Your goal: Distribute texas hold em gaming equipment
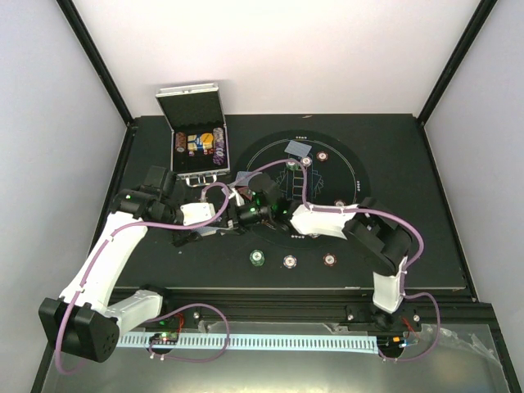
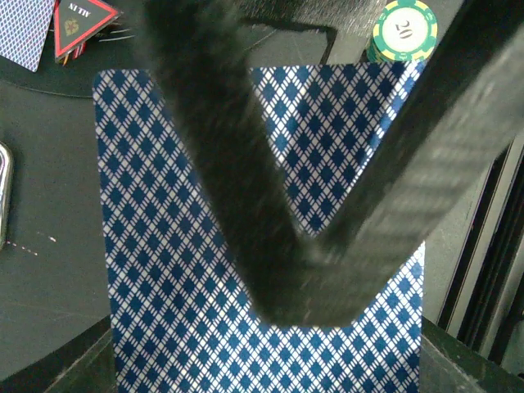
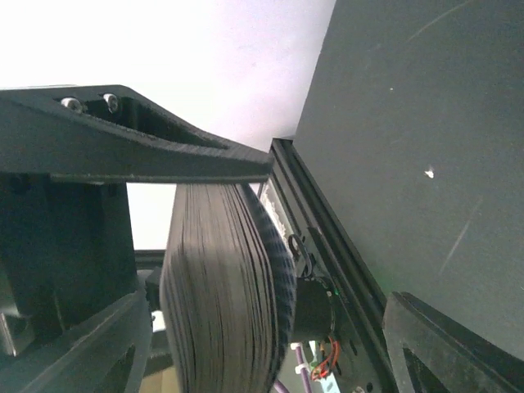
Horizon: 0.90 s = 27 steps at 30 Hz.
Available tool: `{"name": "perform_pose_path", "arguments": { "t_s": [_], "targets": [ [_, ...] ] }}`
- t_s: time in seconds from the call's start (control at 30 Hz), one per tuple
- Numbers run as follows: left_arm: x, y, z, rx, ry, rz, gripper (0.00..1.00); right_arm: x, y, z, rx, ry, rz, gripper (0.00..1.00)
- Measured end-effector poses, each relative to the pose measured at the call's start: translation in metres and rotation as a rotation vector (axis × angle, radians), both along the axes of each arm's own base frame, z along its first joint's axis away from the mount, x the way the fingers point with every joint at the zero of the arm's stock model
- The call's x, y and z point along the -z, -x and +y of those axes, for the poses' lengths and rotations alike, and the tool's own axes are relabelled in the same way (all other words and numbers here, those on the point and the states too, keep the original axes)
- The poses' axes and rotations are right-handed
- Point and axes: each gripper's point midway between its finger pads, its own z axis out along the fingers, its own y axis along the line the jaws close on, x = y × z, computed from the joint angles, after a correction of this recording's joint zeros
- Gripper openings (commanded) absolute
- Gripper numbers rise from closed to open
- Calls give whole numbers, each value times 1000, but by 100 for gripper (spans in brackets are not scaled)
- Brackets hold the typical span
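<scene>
Plain white walls (image 1: 270, 49) on three sides, framed by black posts (image 1: 94, 57). Black table (image 1: 409, 164) (matte, faintly speckled) under even, soft light; slotted black metal rail (image 1: 278, 301) along its near edge.

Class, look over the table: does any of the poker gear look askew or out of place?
One card at the far side of the round mat lies rotated at a slant, not squared up. Nothing else looks spilled or damaged.
</scene>
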Motion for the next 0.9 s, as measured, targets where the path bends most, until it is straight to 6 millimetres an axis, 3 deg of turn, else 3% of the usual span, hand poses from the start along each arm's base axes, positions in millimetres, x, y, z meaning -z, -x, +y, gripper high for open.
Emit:
{"name": "perform_pose_path", "arguments": {
  "t_s": [0.17,0.4,0.73,0.9],
  "targets": [
    [0,0,0,0,0,0,1,1,-3,11,-6,-18,11,76],
    [0,0,0,0,0,0,2,8,-6,11,-5,-15,34,64],
    [0,1,-1,6,0,-2,1,4,-16,-12,22,-43,12,53],
    [0,1,-1,6,0,-1,2,-1,-19,-20,30,-38,-10,40]
  ]
}}
